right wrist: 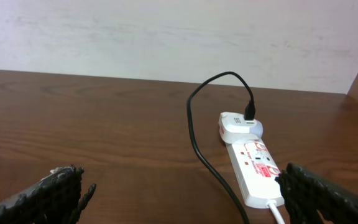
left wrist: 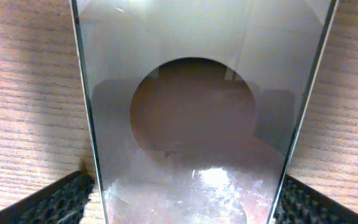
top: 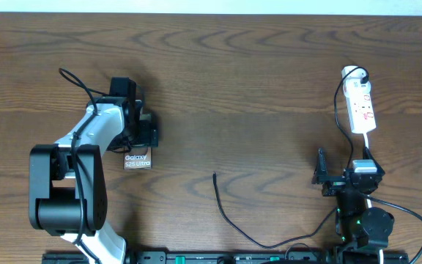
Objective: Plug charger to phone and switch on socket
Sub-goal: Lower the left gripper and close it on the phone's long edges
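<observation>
Left arm: reached out from its base at the near table edge, white forearm angled up and away, wrist folded down so the left gripper sits right over the phone. The phone lies flat on the table, and only its near end with the "Galaxy" lettering shows past the gripper.

In the left wrist view the phone's glossy face fills the frame. There is one ribbed pad at each long edge, so the fingers straddle it wide. The pads look to be at the edges, but I can't tell if they're actually squeezing.

Right arm: tucked in compact at the near edge, well apart from the phone on the right-arm side. The wrist is raised and level. The right gripper has its fingers spread wide with nothing between them.

The socket is farther from the phone than the right gripper is, past the gripper toward the far edge, lying flat. A white adapter sits at its far end with the black lead plugged into it.

The charger cable runs from that adapter down past the right arm, then loops along the near edge back toward the phone. Its connector tip lies loose on the table between the phone and the right gripper, nearer the phone and not touching it.
</observation>
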### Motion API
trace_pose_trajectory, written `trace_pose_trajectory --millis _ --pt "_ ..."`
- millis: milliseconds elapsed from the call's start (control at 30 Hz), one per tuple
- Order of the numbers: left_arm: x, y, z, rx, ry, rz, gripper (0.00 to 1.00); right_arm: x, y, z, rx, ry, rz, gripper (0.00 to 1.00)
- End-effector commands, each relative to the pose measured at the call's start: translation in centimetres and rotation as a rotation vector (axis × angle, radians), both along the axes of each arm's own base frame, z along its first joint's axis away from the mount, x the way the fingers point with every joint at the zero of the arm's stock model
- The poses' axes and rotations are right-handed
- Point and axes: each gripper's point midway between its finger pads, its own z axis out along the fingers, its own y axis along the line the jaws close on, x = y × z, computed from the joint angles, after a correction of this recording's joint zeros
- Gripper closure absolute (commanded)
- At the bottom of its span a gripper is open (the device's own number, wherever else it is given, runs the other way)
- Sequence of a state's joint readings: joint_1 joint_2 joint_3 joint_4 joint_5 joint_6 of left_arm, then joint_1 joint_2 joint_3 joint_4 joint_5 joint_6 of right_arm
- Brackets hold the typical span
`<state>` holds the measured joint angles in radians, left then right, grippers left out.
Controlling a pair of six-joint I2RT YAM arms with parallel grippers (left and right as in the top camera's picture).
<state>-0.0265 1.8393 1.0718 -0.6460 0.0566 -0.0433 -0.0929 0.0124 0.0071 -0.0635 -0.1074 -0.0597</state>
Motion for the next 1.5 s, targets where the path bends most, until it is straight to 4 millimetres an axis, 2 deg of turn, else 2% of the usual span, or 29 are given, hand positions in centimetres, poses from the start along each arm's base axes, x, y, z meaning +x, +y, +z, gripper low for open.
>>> trace_pose_trajectory --millis 0,100,333,367,433,533,967,1133,1467 --pt "-1.1 0.8 -1.3 0.044 0.047 -0.010 0.14 0.0 0.1 0.0 -0.009 0.000 0.003 0.01" --pt "-1.2 0.8 -1.3 0.044 0.048 -0.010 0.20 0.0 0.1 0.0 -0.009 0.000 0.003 0.01" --pt "-1.1 0.8 -1.3 0.044 0.047 -0.010 0.20 0.0 0.1 0.0 -0.009 0.000 0.003 0.01" --pt "-1.1 0.8 -1.3 0.044 0.047 -0.011 0.19 0.0 0.1 0.0 -0.009 0.000 0.003 0.01" --pt "-1.1 0.8 -1.3 0.044 0.047 -0.010 0.08 0.0 0.1 0.0 -0.009 -0.001 0.003 0.01" --pt "-1.0 0.8 -1.3 0.044 0.041 -0.010 0.04 0.0 0.1 0.0 -0.009 0.000 0.003 0.01" --pt "-0.8 0.7 -1.4 0.040 0.036 -0.010 0.04 0.0 0.1 0.0 -0.009 0.000 0.003 0.01" --pt "-0.6 -0.8 -1.4 -0.047 0.028 -0.015 0.04 0.0 0.1 0.0 -0.009 0.000 0.003 0.01" --pt "-0.6 -0.8 -1.4 -0.046 0.027 -0.015 0.04 0.0 0.1 0.0 -0.009 0.000 0.003 0.01"
